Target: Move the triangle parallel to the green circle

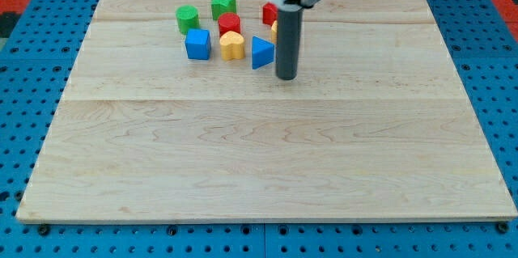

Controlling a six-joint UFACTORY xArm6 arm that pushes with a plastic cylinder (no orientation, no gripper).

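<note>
A blue triangle block [261, 52] lies near the view's top centre of the wooden board [267, 161]. My tip [286, 77] rests on the board just to the view's right of the triangle, close to its lower edge. A green circle block [187, 19] sits to the upper left of the triangle. Between them are a red block [229, 23] and a yellow heart block [232, 45].
A blue cube [197, 44] lies left of the yellow heart. A green block [223, 3] sits at the top. A red block [269, 13] and a yellow block [275, 31] are partly hidden behind the rod. A blue pegboard [32, 129] surrounds the board.
</note>
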